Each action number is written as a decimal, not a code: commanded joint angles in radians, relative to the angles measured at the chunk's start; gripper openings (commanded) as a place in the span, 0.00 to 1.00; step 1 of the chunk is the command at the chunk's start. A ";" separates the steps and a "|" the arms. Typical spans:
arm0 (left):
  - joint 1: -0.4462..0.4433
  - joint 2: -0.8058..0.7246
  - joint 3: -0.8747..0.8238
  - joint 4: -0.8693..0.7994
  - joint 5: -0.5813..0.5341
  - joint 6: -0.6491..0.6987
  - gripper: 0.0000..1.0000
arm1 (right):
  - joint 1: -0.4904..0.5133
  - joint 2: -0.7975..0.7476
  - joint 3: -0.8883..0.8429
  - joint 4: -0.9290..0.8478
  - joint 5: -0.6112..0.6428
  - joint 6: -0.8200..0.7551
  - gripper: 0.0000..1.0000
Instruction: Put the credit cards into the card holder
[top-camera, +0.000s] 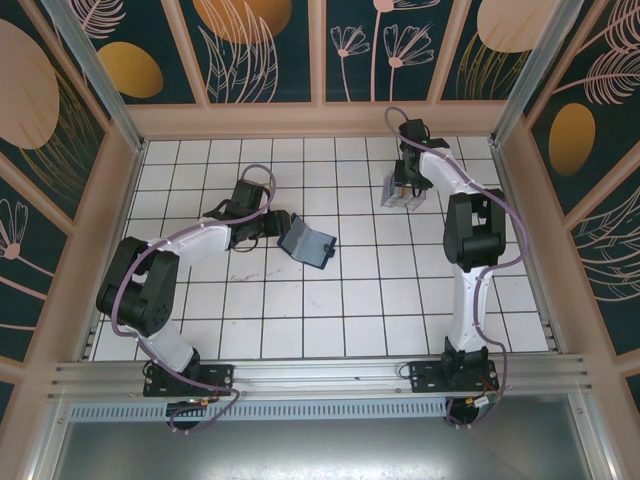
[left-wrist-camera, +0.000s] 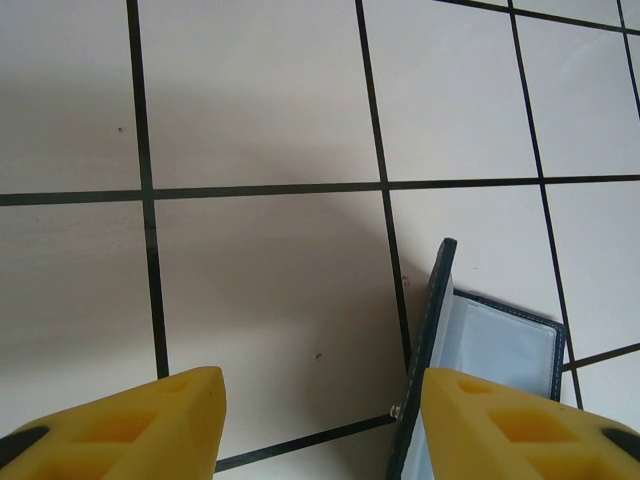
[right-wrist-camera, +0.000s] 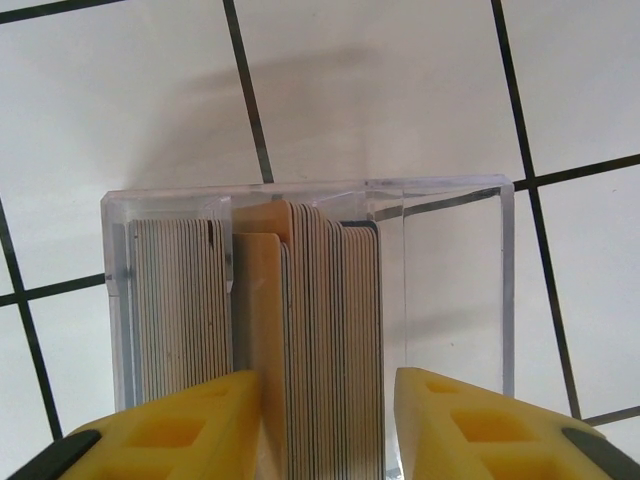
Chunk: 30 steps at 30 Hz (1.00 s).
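Credit cards (right-wrist-camera: 310, 330) are standing in the clear tray (right-wrist-camera: 440, 186); we are straddling a bunch with our right fingers (right-wrist-camera: 180, 430), but we cannot tell whether they are pinching it. Our left fingers (left-wrist-camera: 130, 420) are gaping empty beside the half-open card holder (left-wrist-camera: 500, 350) on the counter (left-wrist-camera: 270, 90).

From high behind the arm bases, the top external camera looks down on the whole white tiled table (top-camera: 330, 300), seen close-up by both wrist cameras, left sharing the navy folding wallet (left-wrist-camera: 500, 345), right the clear plastic tray (right-wrist-camera: 507, 300).
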<state>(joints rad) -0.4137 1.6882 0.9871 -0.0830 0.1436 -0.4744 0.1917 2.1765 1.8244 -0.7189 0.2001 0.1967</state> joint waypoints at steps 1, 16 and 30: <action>-0.003 -0.002 -0.010 -0.012 -0.019 0.020 0.55 | -0.007 -0.033 0.029 -0.071 0.059 -0.020 0.39; -0.004 0.009 -0.009 -0.005 0.001 0.008 0.54 | -0.007 -0.057 0.023 -0.070 0.080 -0.029 0.31; -0.003 0.019 -0.008 -0.010 0.017 0.002 0.53 | -0.011 -0.072 -0.001 -0.058 0.092 -0.030 0.37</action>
<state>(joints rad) -0.4137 1.6955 0.9871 -0.0826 0.1486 -0.4747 0.1905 2.1685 1.8263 -0.7517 0.2642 0.1799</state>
